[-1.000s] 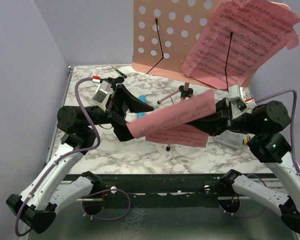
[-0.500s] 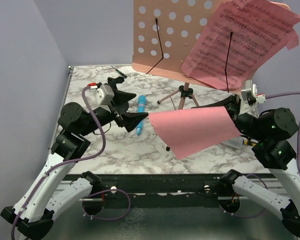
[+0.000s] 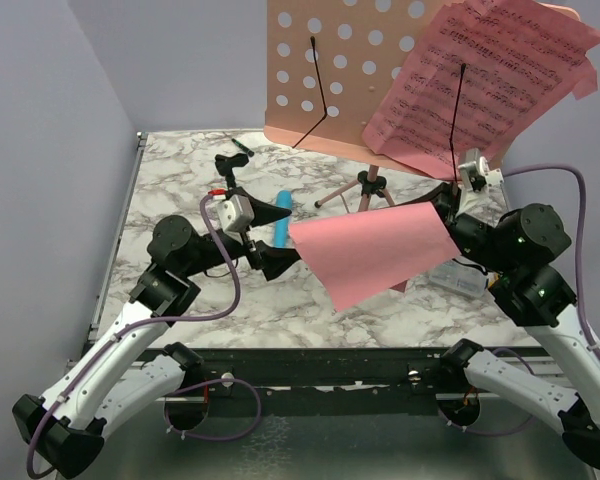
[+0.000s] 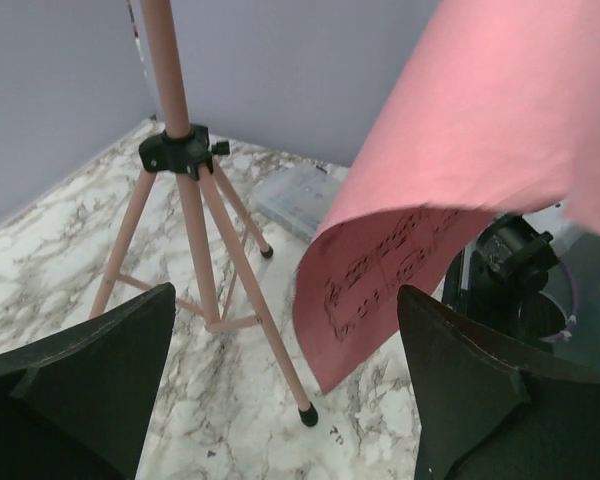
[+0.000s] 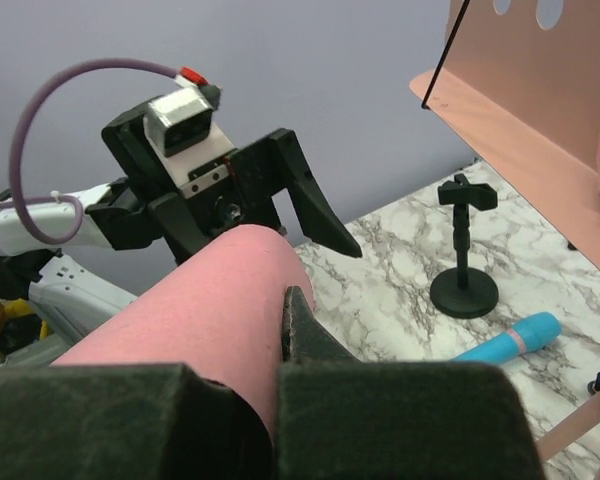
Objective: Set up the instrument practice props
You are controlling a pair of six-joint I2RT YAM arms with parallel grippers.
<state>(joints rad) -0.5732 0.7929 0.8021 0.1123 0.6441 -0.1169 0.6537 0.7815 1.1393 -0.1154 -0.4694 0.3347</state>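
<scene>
Left end effector (image 3: 276, 238) has shifted, spread wide beside the pink sheet (image 3: 375, 250) pinched by right end effector (image 3: 442, 203).

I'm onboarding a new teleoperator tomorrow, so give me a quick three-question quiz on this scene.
1. True or false: the left hand is shut on the blue stick.
2. The loose pink sheet is: A) dropped, lying flat; B) gripped by the right hand; C) draped over the left hand.
3. Fill in: ____ printed sheet sits on the music stand.
Key: 1 false; 2 B; 3 more than one.
</scene>
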